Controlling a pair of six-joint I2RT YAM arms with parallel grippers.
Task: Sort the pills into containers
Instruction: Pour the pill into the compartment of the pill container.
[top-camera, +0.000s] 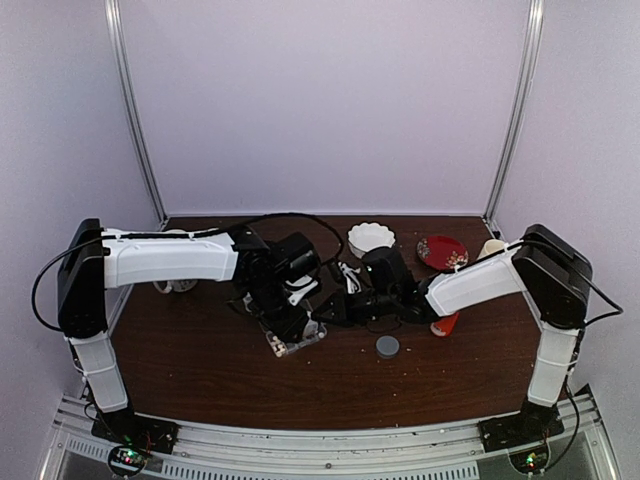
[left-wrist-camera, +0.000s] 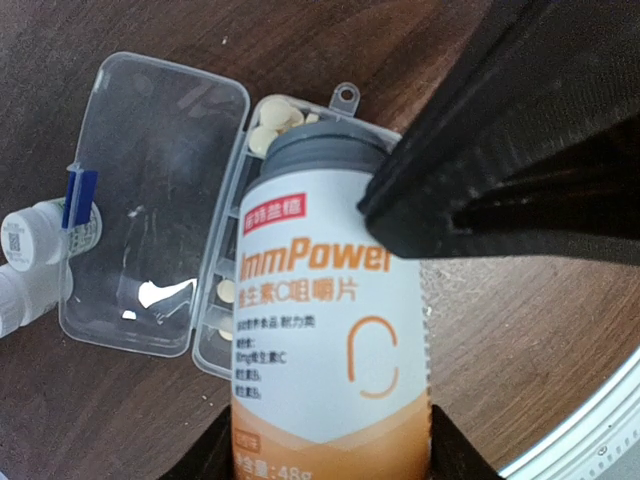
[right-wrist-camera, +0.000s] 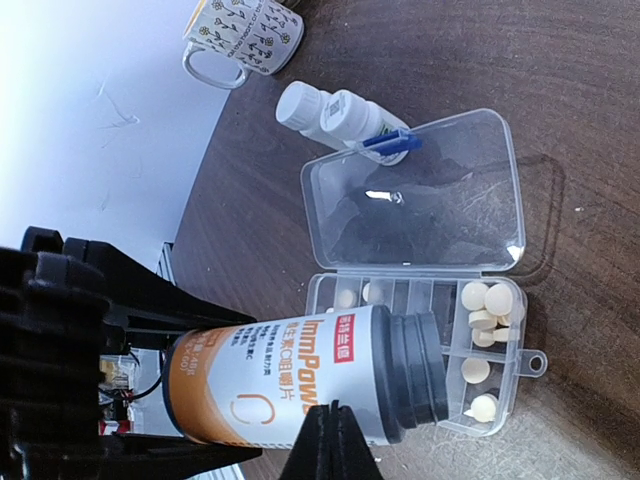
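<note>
My left gripper (left-wrist-camera: 330, 455) is shut on an orange and white supplement bottle (left-wrist-camera: 330, 330). It holds the bottle tilted, its open grey neck over the clear pill organizer (right-wrist-camera: 521, 362). The organizer lies open on the table, its lid (left-wrist-camera: 160, 200) tilted up. Pale round pills (right-wrist-camera: 490, 305) lie in several compartments, a small heap in the end one (left-wrist-camera: 272, 128). My right gripper (right-wrist-camera: 330, 415) is shut and empty, its tips by the bottle's side. From above, both grippers (top-camera: 290, 320) (top-camera: 335, 305) meet over the organizer (top-camera: 295, 343).
Two small white bottles (right-wrist-camera: 325, 112) lie beside the organizer's lid. A patterned mug (right-wrist-camera: 240, 35) stands beyond them. A grey cap (top-camera: 387, 346) lies right of the organizer. A white bowl (top-camera: 371, 238) and a red plate (top-camera: 441, 251) stand at the back.
</note>
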